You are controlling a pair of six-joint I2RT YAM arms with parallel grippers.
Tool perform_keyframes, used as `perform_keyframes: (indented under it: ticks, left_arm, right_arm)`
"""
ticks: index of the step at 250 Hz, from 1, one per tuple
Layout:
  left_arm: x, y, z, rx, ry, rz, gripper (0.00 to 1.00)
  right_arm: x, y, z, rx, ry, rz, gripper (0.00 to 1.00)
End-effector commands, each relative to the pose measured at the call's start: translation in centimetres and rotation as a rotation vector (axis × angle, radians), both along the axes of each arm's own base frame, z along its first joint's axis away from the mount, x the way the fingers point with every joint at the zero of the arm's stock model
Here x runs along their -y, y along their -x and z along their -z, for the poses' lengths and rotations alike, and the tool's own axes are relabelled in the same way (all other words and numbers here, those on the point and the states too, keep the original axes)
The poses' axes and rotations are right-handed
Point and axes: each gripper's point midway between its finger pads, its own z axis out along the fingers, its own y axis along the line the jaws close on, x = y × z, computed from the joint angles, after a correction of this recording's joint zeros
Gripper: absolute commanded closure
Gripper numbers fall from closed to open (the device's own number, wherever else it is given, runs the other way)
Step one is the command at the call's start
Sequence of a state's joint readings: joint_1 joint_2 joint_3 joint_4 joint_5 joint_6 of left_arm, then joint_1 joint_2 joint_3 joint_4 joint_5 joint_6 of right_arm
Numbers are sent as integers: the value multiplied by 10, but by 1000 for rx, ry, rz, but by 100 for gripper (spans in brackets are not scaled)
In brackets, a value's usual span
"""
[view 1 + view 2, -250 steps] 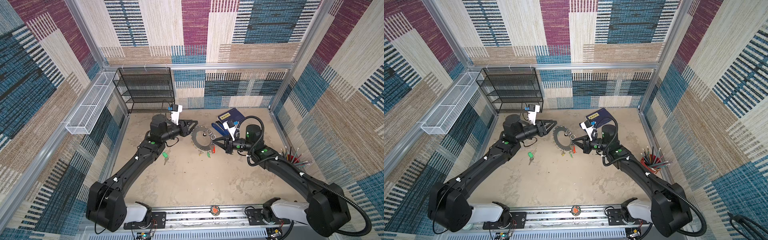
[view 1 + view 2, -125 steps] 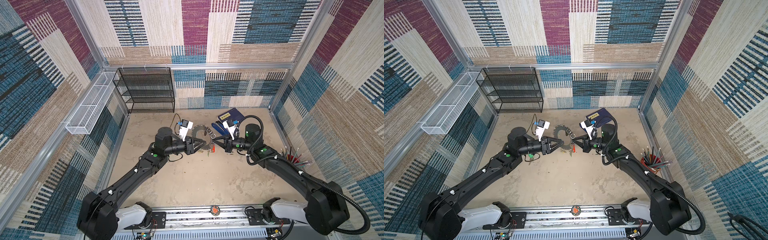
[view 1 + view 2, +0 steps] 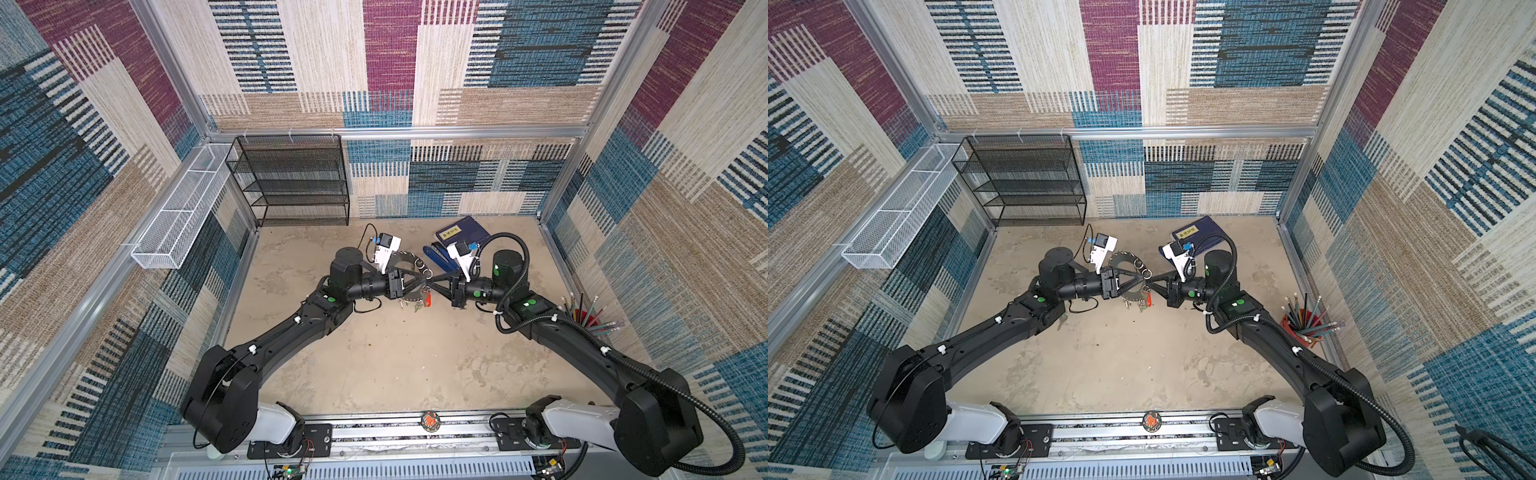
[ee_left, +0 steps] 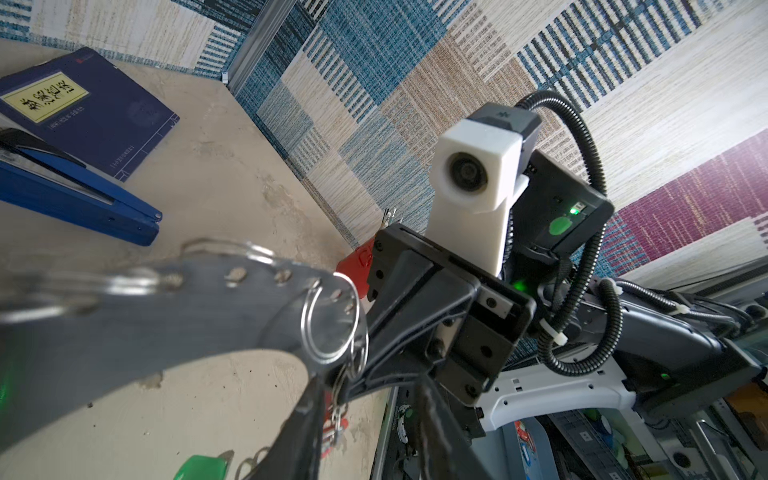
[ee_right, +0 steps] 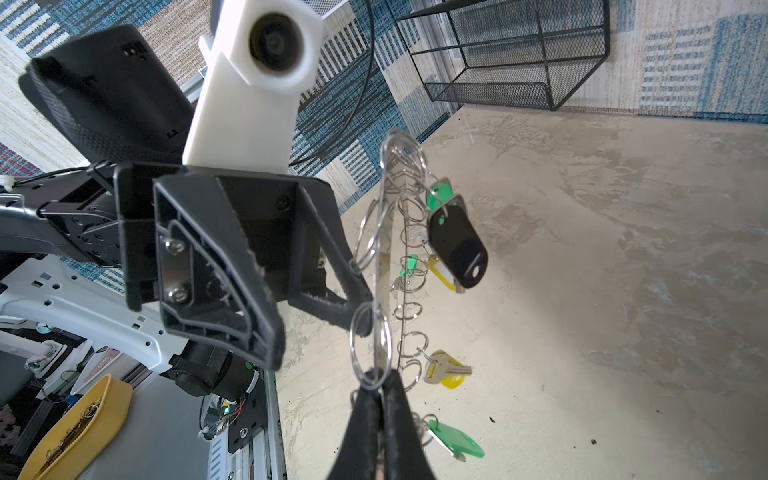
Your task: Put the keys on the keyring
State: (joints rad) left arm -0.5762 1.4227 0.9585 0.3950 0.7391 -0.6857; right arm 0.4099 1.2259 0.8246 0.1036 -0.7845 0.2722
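**Keyring pinched up near the blue book**

I had the right gripper [image 5: 376, 395] squeezed fully shut on the rim of the keyring [image 4: 166, 332], holding it up on edge near the blue book [image 3: 461, 232]. The left gripper [image 3: 423, 286] was partway open, its tips at the same rim. I couldn't tell if it was gripping anything. The black-tagged key [image 5: 457, 245] dangled from the keyring.

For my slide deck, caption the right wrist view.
The right pincer grips the keyring by its edge, the left pincer alongside, a black-tagged key dangling.
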Motion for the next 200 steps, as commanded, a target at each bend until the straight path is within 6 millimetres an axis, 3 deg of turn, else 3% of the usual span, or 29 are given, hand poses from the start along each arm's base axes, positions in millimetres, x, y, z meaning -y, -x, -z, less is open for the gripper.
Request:
perform_keyframes:
  ticks: [1, 91, 200]
  left_arm:
    - [4, -4, -13, 21, 36, 3, 64]
    - [8, -11, -7, -4, 23, -4, 70]
    - [10, -19, 1, -35, -14, -30, 94]
  right_arm:
    - [0, -1, -9, 40, -19, -1, 100]
    - [0, 0, -10, 46, -20, -5, 100]
    - [0, 1, -11, 44, -22, -7, 100]
